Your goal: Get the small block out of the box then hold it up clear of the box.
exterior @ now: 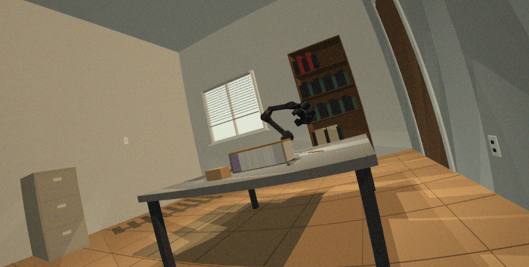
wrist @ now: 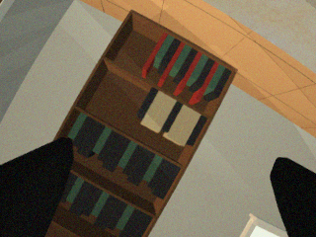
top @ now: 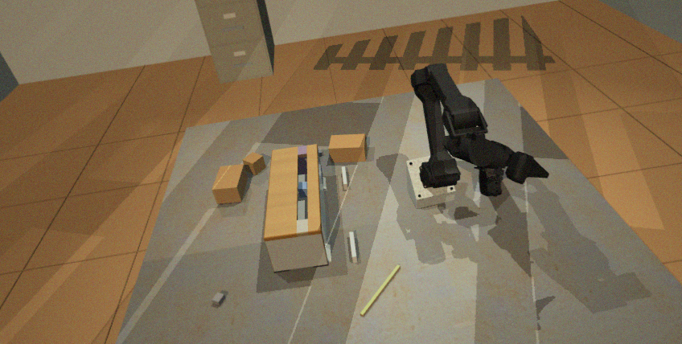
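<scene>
The box (top: 282, 187) (exterior: 261, 156) stands on the table, with an orange top split by a long slot and pale walls. Through the slot, a small blue block (top: 303, 186) shows near the middle of its length, apparently on the grey shelf inside. A dark gap and a purple part lie toward the far end; a pale part lies at the near end. Which end is the closed pocket I cannot tell. My gripper (top: 519, 183) (exterior: 297, 117) (wrist: 177, 159) is open and empty, raised right of the arm's base in the top view, far from the box and pointing away from it.
Orange blocks (top: 229, 185) (top: 253, 163) (top: 347, 148) stand around the box's far half. Two white strips (top: 344, 178) (top: 353, 247) lie between box and arm base (top: 423, 197). A yellow stick (top: 380, 290) lies nearer the front; a small grey piece (top: 218, 298) lies front left.
</scene>
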You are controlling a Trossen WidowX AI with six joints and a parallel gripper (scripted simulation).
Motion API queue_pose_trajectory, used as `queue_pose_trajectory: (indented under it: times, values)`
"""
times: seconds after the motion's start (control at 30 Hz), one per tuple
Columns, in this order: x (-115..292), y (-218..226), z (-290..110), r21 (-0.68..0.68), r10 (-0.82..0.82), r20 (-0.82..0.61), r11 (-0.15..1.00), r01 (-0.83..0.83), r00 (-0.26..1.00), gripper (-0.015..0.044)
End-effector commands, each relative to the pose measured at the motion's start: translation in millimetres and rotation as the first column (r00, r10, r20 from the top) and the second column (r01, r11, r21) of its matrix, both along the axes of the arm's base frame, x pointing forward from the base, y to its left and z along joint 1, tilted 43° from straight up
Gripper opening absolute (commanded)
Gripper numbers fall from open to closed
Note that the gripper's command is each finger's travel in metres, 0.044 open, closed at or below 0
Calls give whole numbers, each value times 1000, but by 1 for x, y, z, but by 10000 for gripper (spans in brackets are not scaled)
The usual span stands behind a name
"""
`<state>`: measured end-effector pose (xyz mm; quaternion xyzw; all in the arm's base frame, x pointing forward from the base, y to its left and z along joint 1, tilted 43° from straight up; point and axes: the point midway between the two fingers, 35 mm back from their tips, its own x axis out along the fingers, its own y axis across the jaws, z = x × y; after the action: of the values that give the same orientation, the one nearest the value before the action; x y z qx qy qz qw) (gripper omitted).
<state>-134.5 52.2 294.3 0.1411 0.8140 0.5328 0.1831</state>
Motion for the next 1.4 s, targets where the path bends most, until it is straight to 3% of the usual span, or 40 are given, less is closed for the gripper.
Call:
queue_pose_trajectory:
  times: [0.0, 0.33, 0.73, 1.07, 1.37]
  values:
    - [0, 1, 0, 2, -3, 3, 1000, 3, 1000, 400]
    - [46, 87, 2, 213, -291, 277, 948, 237, 916, 400]
    - [197, 160, -6, 395, -535, 650, 844, 362, 539, 400]
    - [351, 125, -43, 352, -425, 879, 885, 305, 218, 400]
    - [425, 58, -79, 257, -288, 952, 934, 247, 100, 400]
